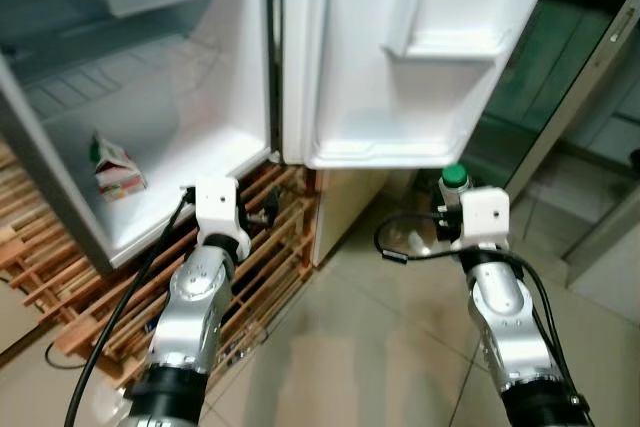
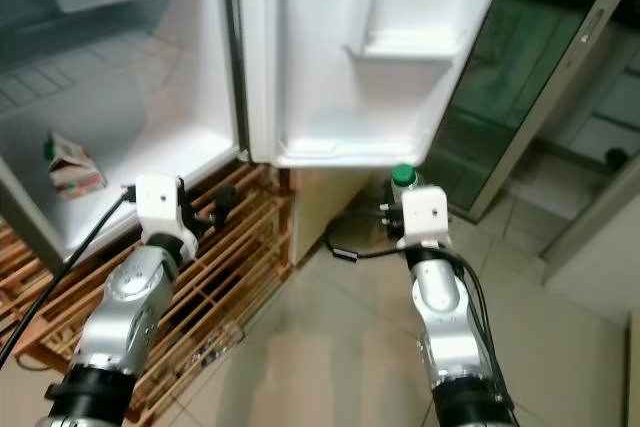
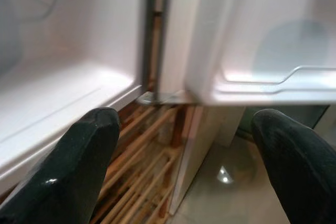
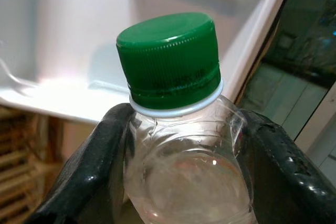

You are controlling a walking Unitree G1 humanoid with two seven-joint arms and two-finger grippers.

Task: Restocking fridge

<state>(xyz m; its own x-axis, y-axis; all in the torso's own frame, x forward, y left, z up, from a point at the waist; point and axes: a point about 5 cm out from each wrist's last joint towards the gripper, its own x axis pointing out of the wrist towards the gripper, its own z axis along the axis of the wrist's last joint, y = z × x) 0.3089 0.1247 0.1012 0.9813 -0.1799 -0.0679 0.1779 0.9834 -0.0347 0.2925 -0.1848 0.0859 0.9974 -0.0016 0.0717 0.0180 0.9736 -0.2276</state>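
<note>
Gripping bottle — right tool clamped; base cut off.

Clear plastic bottle (ridged cap), glossy fridge door.

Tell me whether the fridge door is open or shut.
Open. The fridge door is swung wide, its bare inner shelves facing the camera, and the fridge's inside shows beside it.

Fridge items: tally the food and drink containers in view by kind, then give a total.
Cartons: 1, the small carton lying on the fridge floor.
Bottles: 1, the clear green-capped bottle held in the right pincer, below the open fridge door.
Total: 2.
The left pincer is open and holds nothing.
</note>
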